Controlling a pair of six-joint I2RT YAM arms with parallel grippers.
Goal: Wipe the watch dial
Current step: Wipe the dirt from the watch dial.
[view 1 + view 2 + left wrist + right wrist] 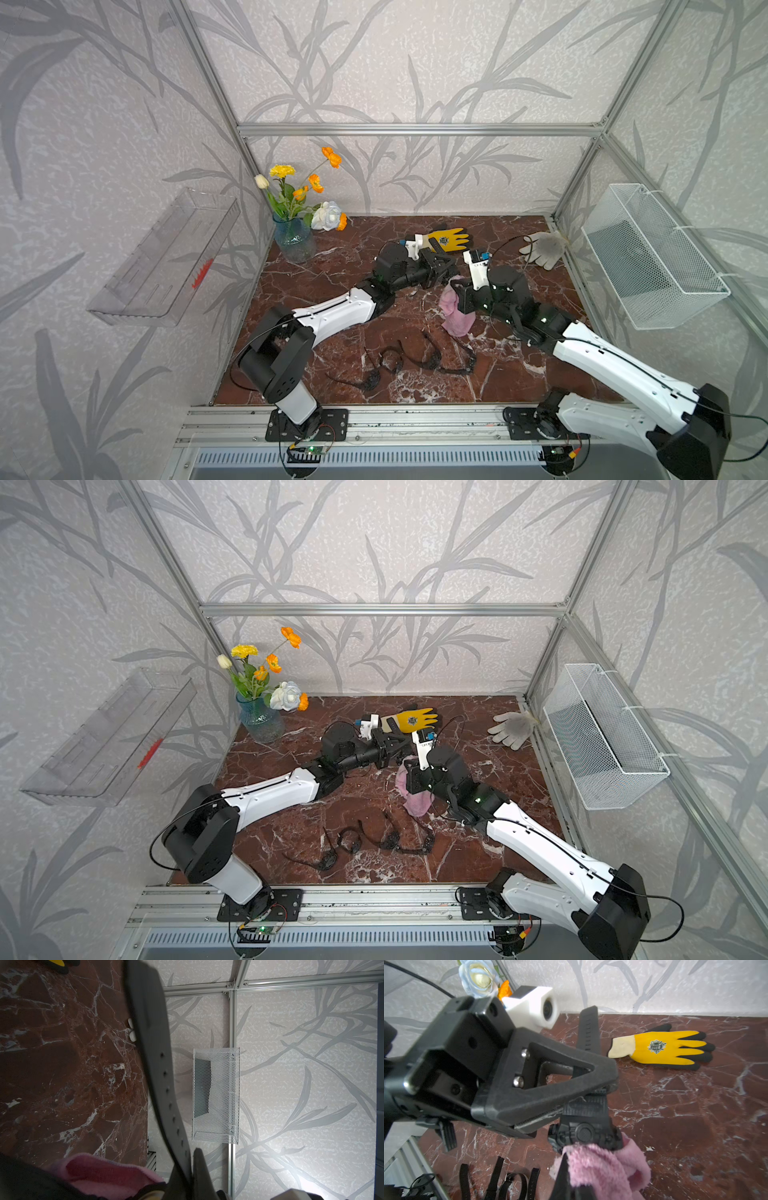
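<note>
My left gripper (446, 268) is shut on the strap (153, 1043) of a black watch (583, 1132) and holds it above the marble table (332, 266). In the right wrist view the left gripper (591, 1097) clamps the strap just above the watch case. My right gripper (456, 291) is shut on a pink cloth (457, 318), which is bunched against the watch case. The cloth (602, 1167) covers the dial, so the dial is hidden. One dark finger (562, 1174) of the right gripper shows beside the cloth. The pink cloth (108, 1172) also shows in the left wrist view.
Several loose black watches (415, 361) lie near the table's front. A yellow glove (451, 239) and a grey glove (544, 247) lie at the back. A vase of flowers (293, 239) stands back left. A wire basket (652, 257) hangs on the right wall, a clear tray (166, 257) on the left.
</note>
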